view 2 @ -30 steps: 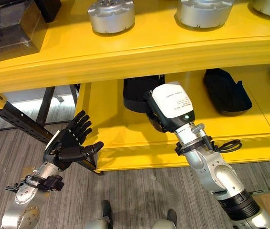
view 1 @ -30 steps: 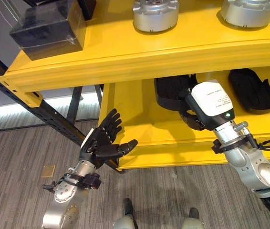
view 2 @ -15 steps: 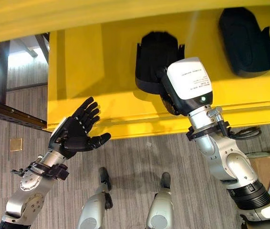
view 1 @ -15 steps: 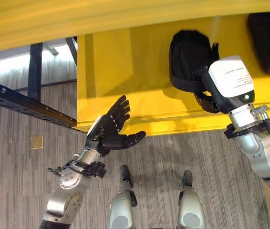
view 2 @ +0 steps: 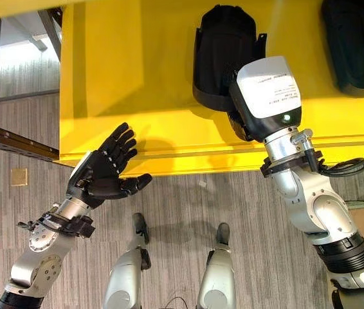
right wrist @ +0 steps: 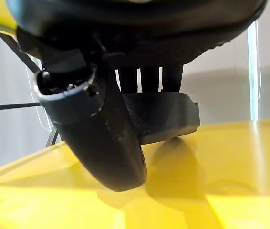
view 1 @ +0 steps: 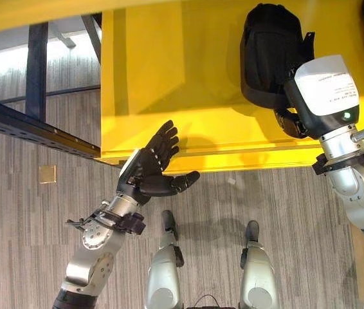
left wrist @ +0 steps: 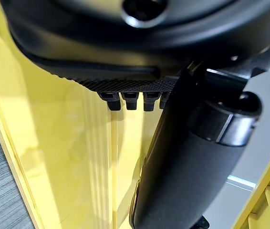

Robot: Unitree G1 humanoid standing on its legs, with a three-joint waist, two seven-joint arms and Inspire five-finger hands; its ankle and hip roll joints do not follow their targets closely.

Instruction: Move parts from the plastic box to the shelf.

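One black part (view 1: 271, 55) is held in the right robot hand (view 1: 289, 122).

Yellow shelf (view 1: 150, 77) bears 1 black part (view 2: 224, 51), well apart from the held one.

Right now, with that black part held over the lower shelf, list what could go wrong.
1. The right hand holds the near end of the black part; pulling back carelessly could drag it off the yellow shelf.
2. The open left hand hovers near the shelf's front edge and could bump it.
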